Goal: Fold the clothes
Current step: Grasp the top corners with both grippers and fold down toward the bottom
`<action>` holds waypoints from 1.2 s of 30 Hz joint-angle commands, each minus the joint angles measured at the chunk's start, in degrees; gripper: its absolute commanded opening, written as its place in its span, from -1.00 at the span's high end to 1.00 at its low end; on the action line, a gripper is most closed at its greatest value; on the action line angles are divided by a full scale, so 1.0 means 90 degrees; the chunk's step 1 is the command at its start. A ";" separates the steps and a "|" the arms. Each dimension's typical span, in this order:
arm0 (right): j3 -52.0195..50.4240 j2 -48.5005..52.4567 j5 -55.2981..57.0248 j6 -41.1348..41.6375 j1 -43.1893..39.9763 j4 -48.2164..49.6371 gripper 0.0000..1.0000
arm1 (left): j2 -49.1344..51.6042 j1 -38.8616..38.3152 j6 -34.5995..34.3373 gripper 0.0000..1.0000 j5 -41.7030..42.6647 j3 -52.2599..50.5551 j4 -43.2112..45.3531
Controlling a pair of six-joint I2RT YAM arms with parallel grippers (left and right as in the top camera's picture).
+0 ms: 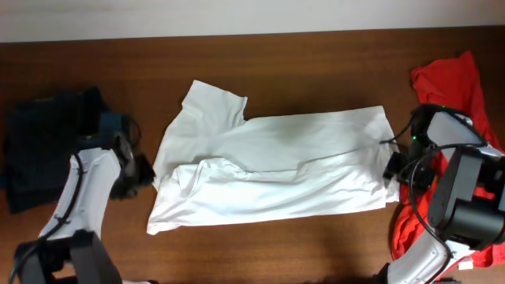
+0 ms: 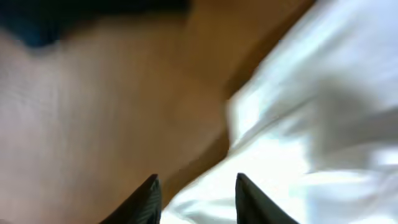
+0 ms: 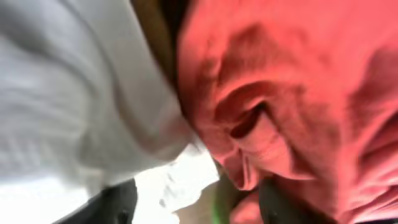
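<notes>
A white T-shirt (image 1: 268,166) lies across the middle of the table, its lower half folded up over the rest. My left gripper (image 1: 140,175) is at the shirt's left edge. In the left wrist view its fingers (image 2: 196,186) are spread apart over the white cloth's (image 2: 311,124) edge and hold nothing. My right gripper (image 1: 392,170) is at the shirt's right edge, where it meets a red garment (image 1: 454,87). In the right wrist view its fingers (image 3: 193,199) are apart, with a white corner (image 3: 180,180) and red cloth (image 3: 292,93) between them.
A dark navy garment (image 1: 51,142) is piled at the far left. The red garment (image 1: 410,229) runs down the right side under my right arm. Bare wooden table (image 1: 276,252) lies in front of and behind the shirt.
</notes>
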 commanded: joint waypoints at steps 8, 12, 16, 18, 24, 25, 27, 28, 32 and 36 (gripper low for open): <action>0.1598 -0.0843 -0.1158 -0.1052 -0.0005 -0.0733 -0.58 | 0.2062 -0.1044 0.2283 -0.10 0.1729 0.1455 0.4192; 0.1598 -0.0843 -0.1161 -0.1049 -0.0005 -0.0753 -0.60 | 0.3099 -0.1081 0.2278 -0.11 0.1960 0.1462 0.5518; 0.1598 -0.0843 -0.1158 -0.1049 -0.0005 -0.0721 -0.59 | 0.3645 -0.1100 0.2273 0.07 0.1955 0.1464 0.5972; 0.1598 -0.0840 -0.1161 -0.1049 -0.0005 -0.0505 -0.57 | 0.3633 -0.1127 0.2273 0.95 0.2093 0.1537 0.5935; 0.1598 -0.0597 -0.1282 -0.1054 0.0032 0.1297 -0.61 | 0.2713 -0.0347 0.2079 1.00 0.2259 0.3308 0.3079; 0.1598 -0.0517 -0.1396 -0.1088 0.0068 0.1525 -0.61 | 0.2633 -0.0328 0.2081 0.99 0.2278 0.3317 0.3048; 0.1598 -0.0243 -0.1654 -0.1248 0.0311 0.2246 -0.61 | 0.2579 -0.0328 0.2086 0.99 0.2273 0.3317 0.2985; 0.1598 -0.0078 -0.1630 -0.1316 0.0503 0.2647 -0.63 | 0.2579 -0.0330 0.2086 0.99 0.2276 0.3315 0.2973; 0.1598 0.0495 -0.1630 -0.1530 0.1205 0.4184 -0.81 | 0.2582 -0.0435 0.2086 1.00 0.2271 0.3315 0.2834; 0.1598 0.1292 -0.1127 -0.1161 0.1559 0.5110 -0.84 | 0.2582 -0.0447 0.2086 0.99 0.2246 0.3315 0.2674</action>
